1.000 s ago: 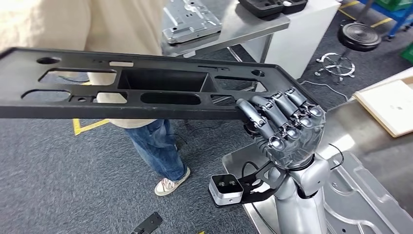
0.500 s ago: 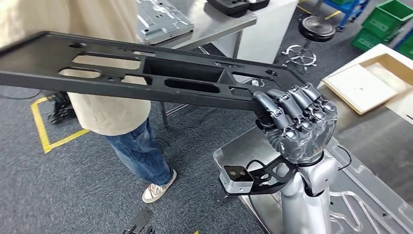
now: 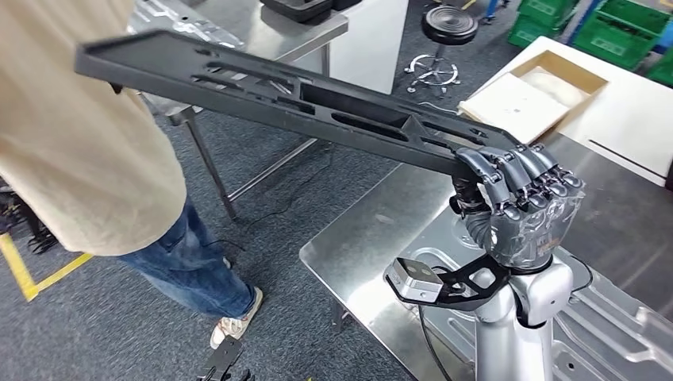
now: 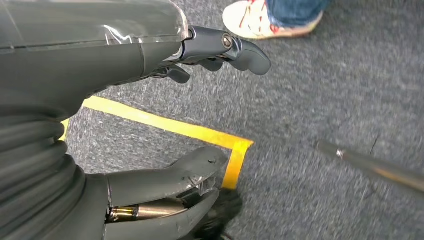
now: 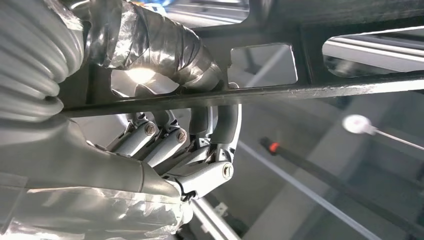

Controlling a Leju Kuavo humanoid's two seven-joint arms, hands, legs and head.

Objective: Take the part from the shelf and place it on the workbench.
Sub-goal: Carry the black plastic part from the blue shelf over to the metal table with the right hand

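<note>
Against the frames of a second and half a second ago the whole head view has swung: the person (image 3: 87,151) now fills the 9 o'clock side, the steel workbench (image 3: 373,238) shows more of its top under the right hand (image 3: 516,202), and the far table (image 3: 317,28) with the stool (image 3: 444,24) has slid toward 12 o'clock. This is the camera turning, not the things shifting; the hold on the part (image 3: 278,91) looks the same throughout.

The part is a long black plastic panel with cut-out slots and a deep rectangular well near its middle. Its long axis runs from about 10 o'clock, where its free end hangs in front of the person's chest, down to about 4 o'clock, where the right hand grips its end. It is carried in the air, tilted, the held end lower, above the workbench's near corner.

The right hand's fingers (image 3: 508,171) are pressed together and curled over the panel's edge; in the right wrist view the thumb (image 5: 165,47) lies on one face and the fingers (image 5: 170,140) wrap the other. The left hand (image 4: 165,125) hangs over grey carpet and yellow floor tape (image 4: 175,127), thumb and fingers apart, holding nothing.

The workbench edge runs toward 7 o'clock beneath the wrist camera; bare steel lies at 9 o'clock of the hand. A pressed metal sheet (image 3: 603,333) lies at 5 o'clock, a cardboard box (image 3: 532,87) at 1 o'clock
</note>
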